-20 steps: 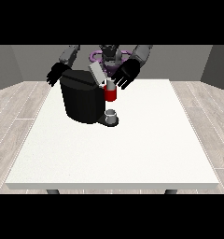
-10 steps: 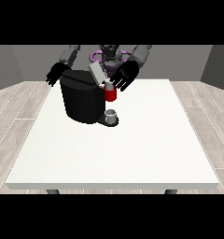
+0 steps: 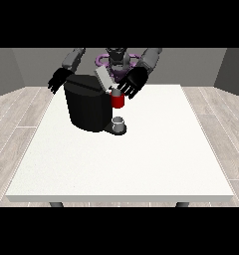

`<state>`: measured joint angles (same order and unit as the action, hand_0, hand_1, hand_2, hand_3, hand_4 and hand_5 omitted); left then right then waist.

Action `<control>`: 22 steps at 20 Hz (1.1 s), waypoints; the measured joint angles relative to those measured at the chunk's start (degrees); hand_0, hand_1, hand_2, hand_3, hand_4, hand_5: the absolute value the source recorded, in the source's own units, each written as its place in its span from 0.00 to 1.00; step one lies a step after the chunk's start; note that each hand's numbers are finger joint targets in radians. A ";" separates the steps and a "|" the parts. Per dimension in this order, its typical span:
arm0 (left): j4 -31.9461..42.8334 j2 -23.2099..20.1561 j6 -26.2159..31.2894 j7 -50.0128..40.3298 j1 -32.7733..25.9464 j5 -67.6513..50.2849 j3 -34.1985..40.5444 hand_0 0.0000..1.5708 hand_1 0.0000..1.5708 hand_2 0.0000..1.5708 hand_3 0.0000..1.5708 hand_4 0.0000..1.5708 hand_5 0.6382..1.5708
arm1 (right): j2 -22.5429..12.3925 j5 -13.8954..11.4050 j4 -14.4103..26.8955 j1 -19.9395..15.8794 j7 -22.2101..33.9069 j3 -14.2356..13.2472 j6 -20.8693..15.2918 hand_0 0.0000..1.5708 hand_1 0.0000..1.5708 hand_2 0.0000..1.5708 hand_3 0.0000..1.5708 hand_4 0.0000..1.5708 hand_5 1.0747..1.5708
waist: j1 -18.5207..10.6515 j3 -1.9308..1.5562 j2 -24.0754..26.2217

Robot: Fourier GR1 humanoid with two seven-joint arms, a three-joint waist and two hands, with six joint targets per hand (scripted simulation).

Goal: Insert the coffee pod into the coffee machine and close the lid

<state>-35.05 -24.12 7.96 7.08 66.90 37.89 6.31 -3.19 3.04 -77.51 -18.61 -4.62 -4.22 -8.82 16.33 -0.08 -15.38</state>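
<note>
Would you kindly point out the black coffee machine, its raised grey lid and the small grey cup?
Black coffee machine [image 3: 86, 107], front view, front wall.
Raised grey lid [image 3: 102, 77], front view, flat face.
Small grey cup [image 3: 119, 122], front view, side.

A bare test room is seen here, more lab than home. A large white bench [image 3: 121, 164] is set in the middle, with pale wood-plank flooring [image 3: 22, 107] laid around it from 9 o'clock to 3 o'clock. Plain grey walls [image 3: 9, 69] are seen at 10 and 2 o'clock. A black coffee machine [image 3: 86, 104] is placed at 11 o'clock on the bench.
</note>
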 measured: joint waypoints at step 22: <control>0.49 -1.45 2.85 2.97 -0.86 4.83 -3.33 0.00 0.00 0.00 0.00 0.00 1.00 | -0.03 -0.80 0.59 0.25 0.02 0.31 -0.76 0.00 0.00 0.00 0.00 0.22 1.00 | -0.81 0.05 0.86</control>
<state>-34.56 -25.57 10.81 10.06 66.04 42.73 2.98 -3.23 2.24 -76.92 -18.36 -4.61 -3.91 -9.58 15.52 -0.03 -14.51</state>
